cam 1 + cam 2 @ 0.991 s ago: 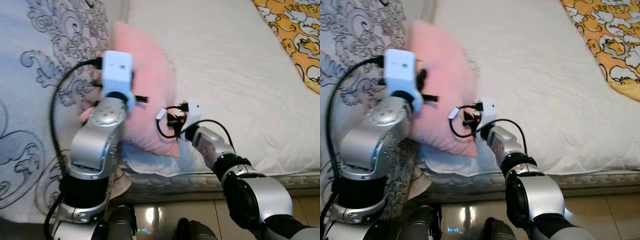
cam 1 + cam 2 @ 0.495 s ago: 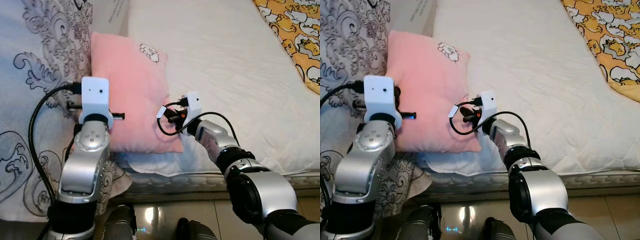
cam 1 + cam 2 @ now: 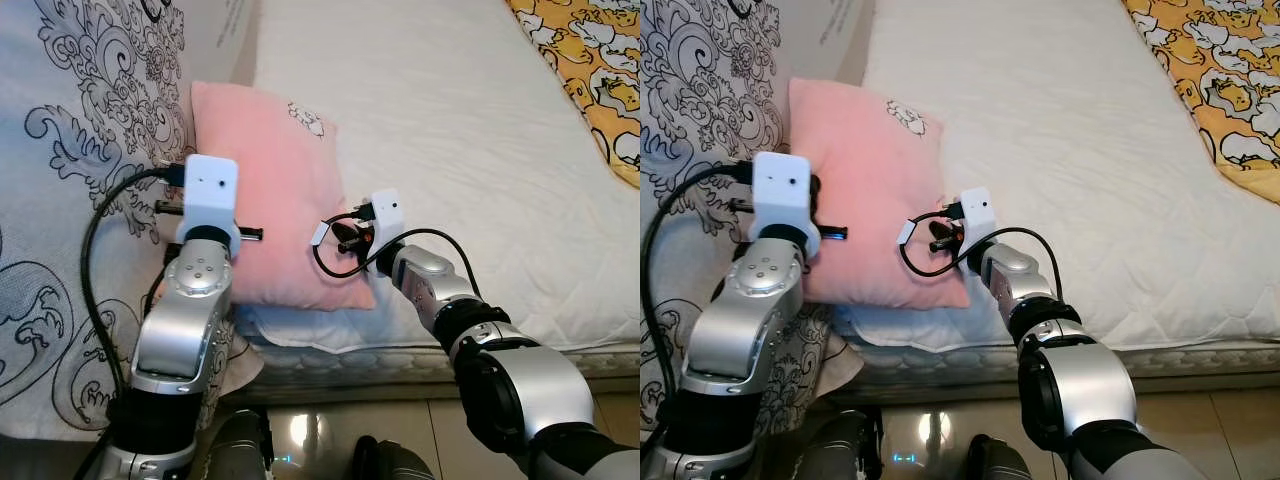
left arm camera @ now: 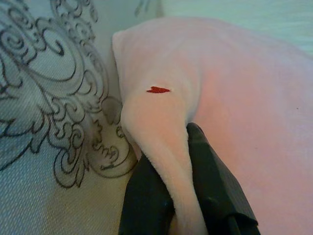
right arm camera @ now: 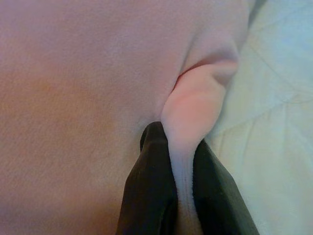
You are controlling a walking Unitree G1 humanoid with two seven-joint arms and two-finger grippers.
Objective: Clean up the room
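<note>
A pink pillow (image 3: 275,190) with a small cartoon print lies on the white mattress (image 3: 450,120), near its front left corner. My left gripper (image 4: 178,161) is shut on a fold of the pillow's (image 4: 244,98) left edge, beside the patterned duvet. My right gripper (image 5: 183,161) is shut on a fold partway along the pillow's (image 5: 73,98) right edge, where it meets the mattress. In the left eye view the right gripper (image 3: 345,240) sits at that edge, and the left wrist's white camera box (image 3: 210,190) covers the left fingers.
A grey-white duvet with black swirls (image 3: 80,150) lies to the left of the pillow. A yellow patterned blanket (image 3: 590,70) covers the mattress's far right. A plain, lettered part of the duvet is behind the pillow. The mattress's front edge and tiled floor (image 3: 330,430) are below.
The pillow, lifted and blurred a second ago, has come down flat on the mattress. Both arms moved with it and kept their hold.
</note>
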